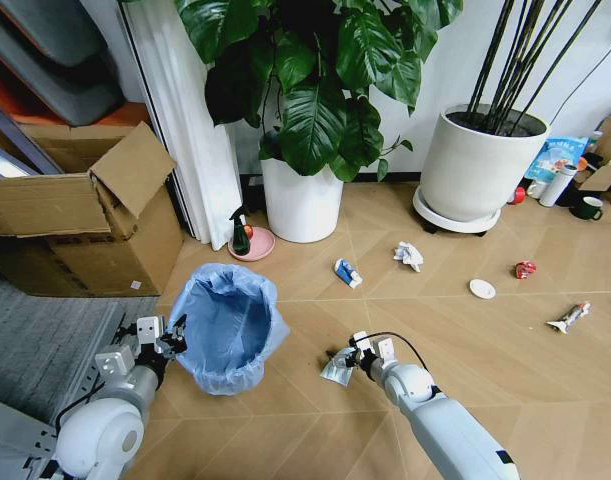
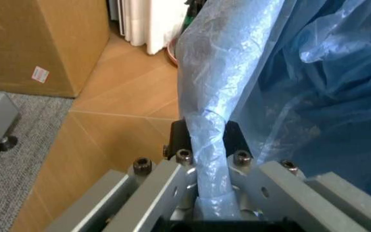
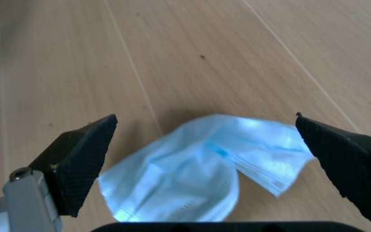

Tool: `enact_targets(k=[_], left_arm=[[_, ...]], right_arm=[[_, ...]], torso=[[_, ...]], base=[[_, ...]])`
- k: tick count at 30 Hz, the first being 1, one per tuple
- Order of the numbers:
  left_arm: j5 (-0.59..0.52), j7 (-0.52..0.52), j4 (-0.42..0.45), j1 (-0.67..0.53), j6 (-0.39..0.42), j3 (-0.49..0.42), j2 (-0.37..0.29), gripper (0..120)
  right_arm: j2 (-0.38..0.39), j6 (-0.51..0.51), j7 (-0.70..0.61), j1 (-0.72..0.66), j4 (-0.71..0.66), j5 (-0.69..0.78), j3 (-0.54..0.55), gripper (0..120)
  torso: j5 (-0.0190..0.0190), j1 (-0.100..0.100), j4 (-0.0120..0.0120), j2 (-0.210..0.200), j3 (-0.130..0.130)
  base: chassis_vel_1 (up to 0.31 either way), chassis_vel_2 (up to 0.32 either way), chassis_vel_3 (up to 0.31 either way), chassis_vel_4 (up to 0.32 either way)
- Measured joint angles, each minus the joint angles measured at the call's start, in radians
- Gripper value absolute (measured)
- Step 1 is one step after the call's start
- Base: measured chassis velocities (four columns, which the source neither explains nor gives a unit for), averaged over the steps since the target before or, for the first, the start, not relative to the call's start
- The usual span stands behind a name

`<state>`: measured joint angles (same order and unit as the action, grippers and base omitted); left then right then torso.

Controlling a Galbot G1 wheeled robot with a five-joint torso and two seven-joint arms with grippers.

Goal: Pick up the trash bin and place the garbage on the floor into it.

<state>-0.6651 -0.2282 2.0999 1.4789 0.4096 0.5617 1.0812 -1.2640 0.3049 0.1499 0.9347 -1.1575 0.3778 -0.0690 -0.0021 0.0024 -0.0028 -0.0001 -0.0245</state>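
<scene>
The trash bin (image 1: 225,325), lined with a crinkly light-blue bag, hangs slightly tilted at the lower left. My left gripper (image 1: 175,340) is shut on its bagged rim; the left wrist view shows the left gripper (image 2: 205,137) pinching the bag of the trash bin (image 2: 301,96). My right gripper (image 1: 343,362) is open just over a light-blue face mask (image 1: 337,372) lying on the floor (image 1: 445,330). In the right wrist view the right gripper (image 3: 205,117) straddles the face mask (image 3: 198,169). More garbage lies beyond: crumpled white paper (image 1: 409,256), a blue-white wrapper (image 1: 347,272), a white disc (image 1: 482,289), a red piece (image 1: 525,269).
A cardboard box (image 1: 75,210) stands at the left beside grey carpet (image 1: 35,340). Two large white plant pots (image 1: 301,200) (image 1: 472,165) stand at the back. A spray bottle on a pink saucer (image 1: 243,237), a white bottle (image 1: 558,186) and a dark mug (image 1: 588,207) stand nearby.
</scene>
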Motion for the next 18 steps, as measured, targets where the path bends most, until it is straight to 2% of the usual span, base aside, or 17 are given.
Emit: enact_targets(k=[18], left_arm=[[0.0,0.006,-0.001,0.003,-0.006,-0.012,0.0,0]], right_arm=[[-0.039,-0.003,0.008,0.004,0.067,-0.037,-0.04,98]], torso=[[0.0002,0.0,0.0003,0.0,0.0]], base=[[0.0,0.0,0.0,0.0]])
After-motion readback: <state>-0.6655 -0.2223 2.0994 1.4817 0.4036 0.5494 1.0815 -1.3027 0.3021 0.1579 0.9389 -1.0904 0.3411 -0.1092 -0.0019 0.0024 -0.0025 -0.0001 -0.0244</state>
